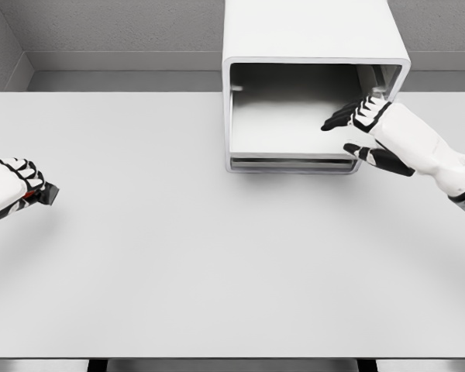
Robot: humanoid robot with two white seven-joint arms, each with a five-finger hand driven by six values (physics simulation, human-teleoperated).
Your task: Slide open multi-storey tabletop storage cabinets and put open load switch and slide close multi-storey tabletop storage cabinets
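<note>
White cabinet at upper centre of frame, on the pale table; front cavity exposed, interior bare, low drawer tray showing along its bottom edge. Opening step judged done or nearly so

Right hand at centre right, at the cavity's right side; fingers extended into the opening, thumb lower at the tray's front edge, nothing gripped

Left hand at far left edge, well apart from the cabinet; fingers curled around a small dark object with a red part, taken to be the load switch

Remaining, by judgement: carry switch across to cabinet, set inside, slide shut. Roughly a third along
</note>
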